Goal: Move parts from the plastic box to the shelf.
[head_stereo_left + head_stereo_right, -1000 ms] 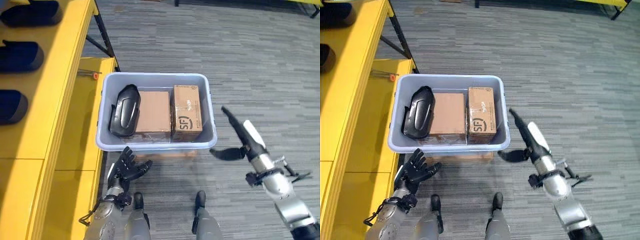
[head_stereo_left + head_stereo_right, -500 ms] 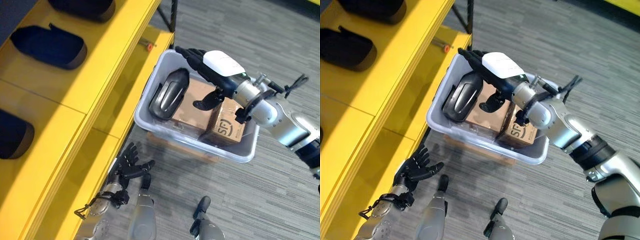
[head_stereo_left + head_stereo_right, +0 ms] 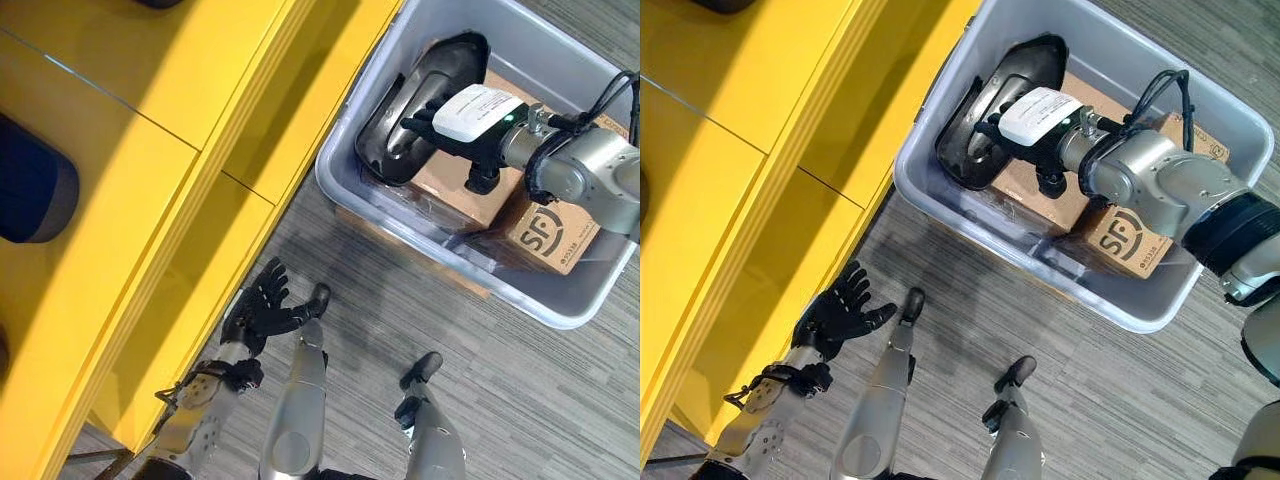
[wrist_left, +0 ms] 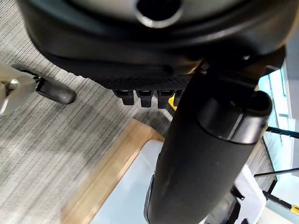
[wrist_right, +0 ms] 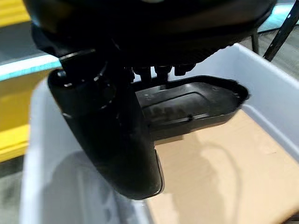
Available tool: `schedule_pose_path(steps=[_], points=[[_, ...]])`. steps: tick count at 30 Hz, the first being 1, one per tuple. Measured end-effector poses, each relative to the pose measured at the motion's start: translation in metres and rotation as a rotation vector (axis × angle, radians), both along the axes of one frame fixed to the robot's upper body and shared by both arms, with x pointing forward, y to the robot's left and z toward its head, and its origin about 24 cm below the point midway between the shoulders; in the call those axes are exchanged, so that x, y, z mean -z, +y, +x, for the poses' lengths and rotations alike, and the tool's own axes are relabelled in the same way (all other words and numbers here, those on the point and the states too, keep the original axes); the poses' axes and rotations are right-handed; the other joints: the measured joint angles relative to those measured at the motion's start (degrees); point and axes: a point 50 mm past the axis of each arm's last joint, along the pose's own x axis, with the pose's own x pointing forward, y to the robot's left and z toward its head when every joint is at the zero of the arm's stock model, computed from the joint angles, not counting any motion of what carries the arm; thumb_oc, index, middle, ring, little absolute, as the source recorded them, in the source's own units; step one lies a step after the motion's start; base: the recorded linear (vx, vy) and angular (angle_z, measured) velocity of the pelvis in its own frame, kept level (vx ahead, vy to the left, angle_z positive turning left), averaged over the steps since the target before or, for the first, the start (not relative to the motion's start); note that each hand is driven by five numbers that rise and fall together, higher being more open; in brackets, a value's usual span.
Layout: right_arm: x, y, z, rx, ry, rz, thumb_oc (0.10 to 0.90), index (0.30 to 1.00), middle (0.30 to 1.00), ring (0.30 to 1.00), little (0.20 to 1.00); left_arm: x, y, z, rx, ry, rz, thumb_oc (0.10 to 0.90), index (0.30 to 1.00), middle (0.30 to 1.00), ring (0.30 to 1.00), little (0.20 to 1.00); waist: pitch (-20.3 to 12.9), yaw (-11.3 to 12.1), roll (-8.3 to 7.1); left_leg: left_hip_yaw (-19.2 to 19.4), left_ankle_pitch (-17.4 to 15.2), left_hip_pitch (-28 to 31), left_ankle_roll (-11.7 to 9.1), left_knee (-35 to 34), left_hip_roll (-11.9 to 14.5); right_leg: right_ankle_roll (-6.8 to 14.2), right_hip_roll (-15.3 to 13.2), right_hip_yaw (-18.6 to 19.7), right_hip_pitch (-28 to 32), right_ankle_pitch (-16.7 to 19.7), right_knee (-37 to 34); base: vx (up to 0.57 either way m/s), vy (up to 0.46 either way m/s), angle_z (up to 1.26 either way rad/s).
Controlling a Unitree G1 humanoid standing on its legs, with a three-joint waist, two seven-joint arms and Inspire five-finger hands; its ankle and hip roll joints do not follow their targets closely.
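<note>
Black part [image 3: 415, 110] lies in grey plastic box [image 3: 470, 265] at 1 o'clock, on cardboard boxes [image 3: 520, 215]. Right hand [image 3: 455, 115] fingers reach into it, grip unclear. Left hand [image 3: 262, 310] at 7 o'clock, fingers spread, beside yellow shelf [image 3: 150, 170].

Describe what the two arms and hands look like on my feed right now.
Both arms are silver-grey metal with dark joints. The right hand is dark, with a white plate on its back and black cables looping over its wrist. The left hand is black, with a white plate on its back, a black wrist band and thin black cable.
</note>
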Motion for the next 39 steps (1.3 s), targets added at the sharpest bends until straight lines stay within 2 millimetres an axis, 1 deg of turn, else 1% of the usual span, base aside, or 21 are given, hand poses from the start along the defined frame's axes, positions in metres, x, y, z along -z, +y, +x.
schedule_pose_path(steps=[3,4,7,11,15,18,21,26,33,39], points=[[0.0,-0.013,0.006,0.069,-0.02,-0.043,0.9,1.0,1.0,1.0,1.0,-0.007,-0.008,0.008,0.033,-0.032,0.0,0.9,1.0,1.0,1.0,1.0,0.0,-0.2,0.14,0.0,0.0,0.0,0.0,0.1,0.2,0.1,0.2,0.0,0.0,-0.1,0.1,0.0,-0.008,-0.01],[-0.001,-0.013,0.007,0.072,-0.029,-0.059,0.9,1.0,1.0,1.0,1.0,-0.007,-0.009,0.007,0.037,-0.031,-0.001,0.9,1.0,1.0,1.0,1.0,0.0,-0.1,0.19,-0.1,0.0,-0.1,0.0,0.1,0.2,0.2,0.1,0.1,-0.2,-0.2,0.2,0.04,-0.021,0.0],[-0.009,-0.003,0.007,0.047,-0.072,-0.153,0.9,1.0,1.0,1.0,1.0,-0.007,-0.01,0.006,0.037,-0.036,-0.002,0.9,1.0,1.0,1.0,1.0,0.0,0.1,0.37,-0.2,0.3,-2.5,0.2,0.2,-0.1,0.2,-0.3,0.3,-2.9,-0.4,1.3,0.04,-0.031,0.03],[-0.012,-0.003,0.008,0.048,-0.11,-0.207,0.9,1.0,1.0,1.0,1.0,-0.007,-0.009,0.006,0.028,-0.036,0.003,0.9,1.0,1.0,1.0,1.0,0.0,0.1,0.37,-0.4,0.4,-3.8,0.4,0.2,-0.5,0.3,-0.6,0.0,-4.0,-0.3,1.3,0.03,-0.029,0.05],[-0.011,-0.005,0.008,0.053,-0.114,-0.221,0.9,1.0,1.0,1.0,1.0,-0.008,-0.007,0.006,0.013,-0.039,0.005,0.9,1.0,1.0,1.0,1.0,0.0,0.1,0.37,-0.3,0.5,-3.9,0.4,0.2,-0.8,0.4,-0.9,0.0,-4.0,-0.4,1.2,0.01,-0.005,0.0],[-0.012,-0.012,0.011,0.085,-0.134,-0.245,0.9,1.0,1.0,1.0,1.0,-0.008,-0.007,0.006,0.011,-0.04,0.004,0.9,1.0,1.0,1.0,1.0,0.0,0.0,0.38,-0.3,0.5,-4.0,0.4,0.2,-0.8,0.5,-0.9,-0.1,-4.0,-0.5,1.2,0.01,-0.006,0.01],[-0.01,-0.013,0.011,0.084,-0.134,-0.252,0.9,1.0,1.0,1.0,1.0,-0.009,-0.008,0.007,0.012,-0.044,0.003,0.9,1.0,1.0,1.0,1.0,-0.1,0.0,0.39,-0.4,0.5,-4.0,0.4,0.2,-0.8,0.5,-0.8,-0.1,-4.0,-0.5,1.2,0.0,0.0,0.0],[-0.015,-0.011,0.011,0.081,-0.155,-0.271,0.9,1.0,1.0,1.0,1.0,-0.009,-0.008,0.007,0.013,-0.044,0.004,0.9,1.0,1.0,1.0,1.0,-0.1,0.1,0.4,-0.6,0.6,-5.6,0.5,0.3,-0.9,0.5,-0.9,-0.1,-5.6,-0.5,1.6,0.0,-0.005,0.01],[-0.017,-0.011,0.011,0.085,-0.164,-0.291,0.9,1.0,1.0,1.0,1.0,-0.009,-0.008,0.007,0.001,-0.045,0.004,0.9,1.0,1.0,1.0,1.0,-0.1,0.8,0.4,-0.9,0.6,-6.3,0.5,0.3,-1.1,0.7,-0.9,-0.4,-5.9,-0.7,1.6,0.01,-0.013,0.02],[-0.022,-0.014,0.011,0.098,-0.183,-0.292,0.9,1.0,1.0,1.0,1.0,-0.014,-0.01,0.007,0.007,-0.07,-0.003,0.9,1.0,1.0,1.0,1.0,-0.1,1.1,0.39,-1.7,0.8,-8.2,0.5,0.6,-1.5,1.0,-1.1,-0.7,-7.5,-0.9,2.3,0.02,-0.007,0.06]])
